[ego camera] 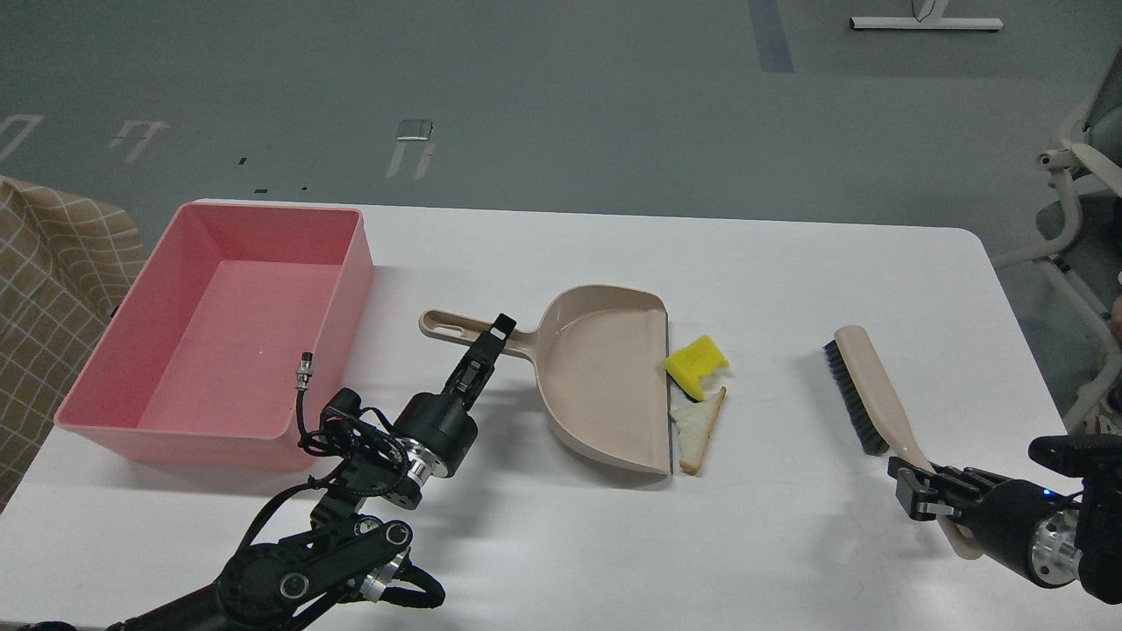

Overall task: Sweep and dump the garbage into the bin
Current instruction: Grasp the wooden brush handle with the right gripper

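A white table [789, 543] carries the whole scene. At its far left stands the bin [346, 289], a large rectangular pink plastic tub with low walls and a rounded rim, its smooth floor bare. Near the table's middle lies a beige dustpan [605, 377], its handle pointing left toward the bin and its straight lip facing right.

The garbage sits just right of that lip. The yellow sponge chunk [695, 361], bright and roughly cut with a notched edge, touches or slightly overlaps the lip at the far end. Just nearer lies the bread slice [699, 428], a white triangle with a brown crust along its right side, its point aimed near, resting against the lip. The two scraps are touching or almost touching.

The left gripper [498, 333] reaches in from the near left and sits at the dustpan's handle where it joins the pan; whether its dark fingers are clamped on the handle cannot be told. At the right, a beige brush [868, 386] with dark bristles lies angled on the table, well apart from the scraps. The right gripper [922, 491] has its fingers closed around the near end of the brush handle.
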Controlling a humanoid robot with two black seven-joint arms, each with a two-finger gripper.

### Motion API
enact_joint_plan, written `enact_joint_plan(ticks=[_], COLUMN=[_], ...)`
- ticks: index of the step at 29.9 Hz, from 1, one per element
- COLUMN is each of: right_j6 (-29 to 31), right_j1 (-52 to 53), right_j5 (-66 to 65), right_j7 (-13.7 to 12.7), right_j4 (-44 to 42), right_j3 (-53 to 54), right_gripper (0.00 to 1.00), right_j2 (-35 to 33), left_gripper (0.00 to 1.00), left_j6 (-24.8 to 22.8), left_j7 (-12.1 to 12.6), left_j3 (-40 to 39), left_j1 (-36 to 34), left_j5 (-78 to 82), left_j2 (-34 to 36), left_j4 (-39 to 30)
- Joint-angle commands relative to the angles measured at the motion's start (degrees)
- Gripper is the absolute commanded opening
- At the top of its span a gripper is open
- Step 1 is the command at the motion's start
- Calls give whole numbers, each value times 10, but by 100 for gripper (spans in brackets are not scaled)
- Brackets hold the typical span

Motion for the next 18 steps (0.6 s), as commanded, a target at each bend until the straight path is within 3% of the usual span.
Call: enact_joint_plan(ticks=[1, 12, 18], right_j6=[0, 0, 0], right_j1=[-1, -3, -4], right_j5=[0, 0, 0], right_j7=[-8, -17, -18], right_j4=[1, 4, 6], right_j3=[0, 1, 2], right_gripper=[9, 8, 8], right_j2=[1, 2, 3], left_gripper=[22, 21, 21], left_j6=[0, 0, 0], left_j7=[0, 1, 1], left_j3=[0, 3, 51], left_j1=[0, -2, -26], left_j5=[0, 1, 0], left_j2=[1, 3, 5], left_j4=[0, 9, 20])
